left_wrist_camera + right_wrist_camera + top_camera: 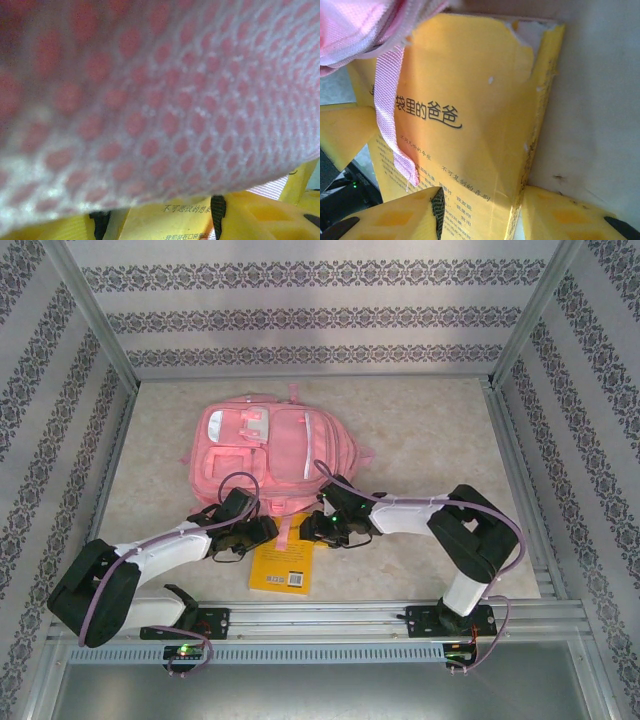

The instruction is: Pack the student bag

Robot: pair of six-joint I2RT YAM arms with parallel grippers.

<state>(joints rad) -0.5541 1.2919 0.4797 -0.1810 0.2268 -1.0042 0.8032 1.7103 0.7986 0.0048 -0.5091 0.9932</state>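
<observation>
The right hand (320, 527) is in tight at the near edge of the student bag (262, 445). Its wrist view has the fingers part-way closed on the yellow book (470, 100): one black pad is pressed to the printed cover and the other finger is against the book's side edge, but it doesn't have hold of it yet. There's a worn, whitish corner at the end of the book farthest from this hand. A pink strap (387, 100) hangs from the bag across the cover, on the side toward the other hand. Outside the right hand it's bare desk (430, 440), with plenty of room out to the metal side rail (520, 480).

The left hand (262, 530) sits just across from the right one, with the strap and the book's far edge between them. Its camera is right up against the bag's mesh fabric (150, 100), which is blurred and very close. Below the mesh, its yellow fingers (260, 215) stand apart with the book's printed face between them. Gripping or only straddling? Only straddling.

The bag lies flat, pockets up, directly beyond both hands, its near edge overlapping the book. Behind the hands the rest of the book lies on the desk, short of the front rail (330, 618). Past the bag there's a strip of open desk before the patterned back wall (300, 320), and more open desk outside the left hand.
</observation>
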